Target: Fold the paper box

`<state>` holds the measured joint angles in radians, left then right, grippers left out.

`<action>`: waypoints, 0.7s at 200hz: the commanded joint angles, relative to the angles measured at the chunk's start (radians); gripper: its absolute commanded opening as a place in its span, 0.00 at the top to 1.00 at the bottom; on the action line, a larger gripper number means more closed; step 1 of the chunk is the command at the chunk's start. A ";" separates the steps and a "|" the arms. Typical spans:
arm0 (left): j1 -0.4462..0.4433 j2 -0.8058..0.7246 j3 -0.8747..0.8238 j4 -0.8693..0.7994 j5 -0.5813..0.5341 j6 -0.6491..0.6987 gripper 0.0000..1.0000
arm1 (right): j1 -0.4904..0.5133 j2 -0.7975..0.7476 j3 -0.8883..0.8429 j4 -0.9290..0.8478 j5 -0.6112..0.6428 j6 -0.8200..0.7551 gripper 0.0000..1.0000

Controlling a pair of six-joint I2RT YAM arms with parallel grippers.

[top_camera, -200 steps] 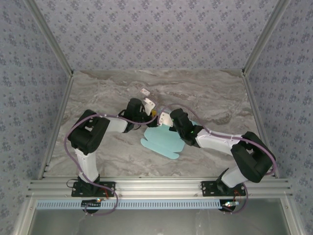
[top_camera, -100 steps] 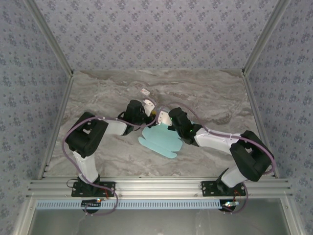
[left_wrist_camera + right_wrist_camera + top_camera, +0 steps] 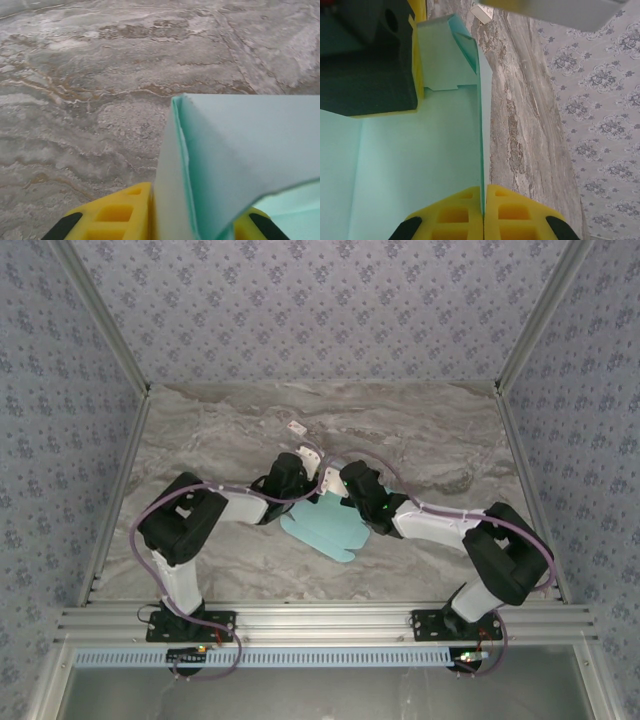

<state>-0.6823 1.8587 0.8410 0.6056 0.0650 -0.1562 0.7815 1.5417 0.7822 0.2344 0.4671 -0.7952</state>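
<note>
On the grey veined marble-patterned table (image 3: 200, 440), the left arm (image 3: 185, 520) reaches in from the left edge of the top view toward the middle, and the left gripper (image 3: 305, 468) sits at the far left corner of the pale blue thin card paper box (image 3: 325, 525). In the left wrist view its yellow fingers (image 3: 110, 220) stand apart with a raised, folded corner of the card between them. The left pad lies against the upright card wall, but I cannot tell whether the card is actually clamped. The box lies in the middle of the table between the two wrists. Most of it is a flat sheet with rounded flaps pointing toward the near edge, and its far edge is lifted into a standing wall. A small white rectangular tag (image 3: 295, 427) lies on the marble just beyond the grippers, apart from the card. Just right of the left gripper, the right gripper (image 3: 333, 483) meets the same far edge. In the right wrist view its two yellow fingers (image 3: 455, 215) are pressed together with the thin upright edge of the card pinched between them, while the flat blue sheet spreads to the left and a notched flap rests against the other gripper's yellow pad. The right arm (image 3: 500, 550) stretches back toward its base at the lower right, beside the aluminium frame rail (image 3: 320, 620).
</note>
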 commanded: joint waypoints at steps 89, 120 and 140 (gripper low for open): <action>0.000 0.065 0.086 -0.153 -0.594 -0.164 0.98 | 0.047 -0.009 0.015 -0.073 -0.062 0.097 1.00; -0.001 0.080 0.103 -0.173 -0.631 -0.168 1.00 | 0.050 -0.013 0.012 -0.079 -0.074 0.105 1.00; -0.002 0.068 0.073 -0.097 -0.554 -0.139 0.97 | 0.047 -0.008 0.014 -0.081 -0.055 0.106 1.00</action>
<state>-0.7658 1.8755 0.9081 0.5030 -0.1989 -0.2333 0.7815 1.5490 0.7902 0.2359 0.4679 -0.7441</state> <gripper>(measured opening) 0.107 0.070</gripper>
